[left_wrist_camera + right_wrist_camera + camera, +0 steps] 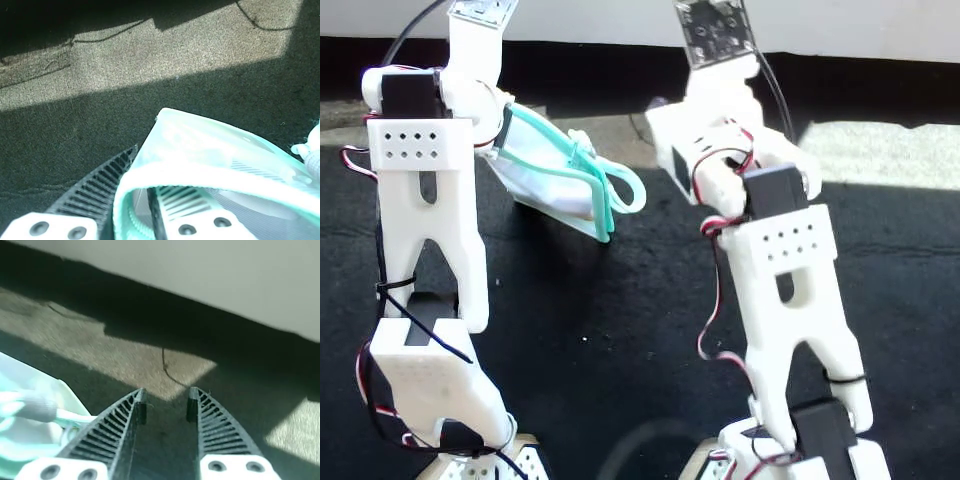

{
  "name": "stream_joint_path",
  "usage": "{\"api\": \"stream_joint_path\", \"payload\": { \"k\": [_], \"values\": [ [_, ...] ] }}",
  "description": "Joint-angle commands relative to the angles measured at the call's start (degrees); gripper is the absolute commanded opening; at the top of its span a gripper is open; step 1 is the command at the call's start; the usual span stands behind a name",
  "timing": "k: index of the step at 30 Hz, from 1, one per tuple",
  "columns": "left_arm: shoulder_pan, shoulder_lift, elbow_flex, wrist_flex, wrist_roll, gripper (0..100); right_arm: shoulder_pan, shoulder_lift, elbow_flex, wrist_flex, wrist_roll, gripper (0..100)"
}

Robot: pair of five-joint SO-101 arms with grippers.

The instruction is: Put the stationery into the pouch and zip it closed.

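Gripping the pouch [560, 180], left hand [143, 172] hovers over dark mat [620, 320]; right hand [166, 405] gapes.

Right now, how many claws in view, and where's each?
2. The left claw is clamped on the rim of the pouch. The right claw sits open and empty just beside the pouch. None looks hidden.

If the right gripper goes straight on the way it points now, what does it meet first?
Probably only the table mat: nothing lies ahead of the open right gripper. The pouch is off to one side, outside that line, though depth is unclear.
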Motion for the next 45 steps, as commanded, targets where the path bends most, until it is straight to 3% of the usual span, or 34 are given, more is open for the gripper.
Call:
{"api": "stream_joint_path", "payload": {
  "k": [1, 7, 18, 29, 35, 45],
  "values": [
    [0.7, 1.7, 0.0, -0.4, -0.5, 1, 1.4, 4.3, 5.3, -6.9, 0.6, 12.9],
    [0.5, 1.7, 0.0, -0.3, -0.5, 1, -4.2, 8.3, 7.1, -11.1, 0.4, 12.9],
    [-0.7, 1.8, 0.0, -0.5, -0.2, 1, -15.8, -0.7, 7.5, -4.5, 0.4, 12.9],
    [-1.5, 1.7, -1.7, -9.1, 0.0, 1, -23.5, -3.2, 7.5, -3.5, 0.3, 12.9],
    [0.0, 2.2, -5.6, -8.0, 0.0, 1, -24.0, -2.4, 7.6, -4.3, 0.6, 12.9],
    [5.3, 2.2, -5.5, -5.8, 0.0, 1, -23.1, 2.2, 9.6, -15.6, 0.7, 13.0]
  ]
}}
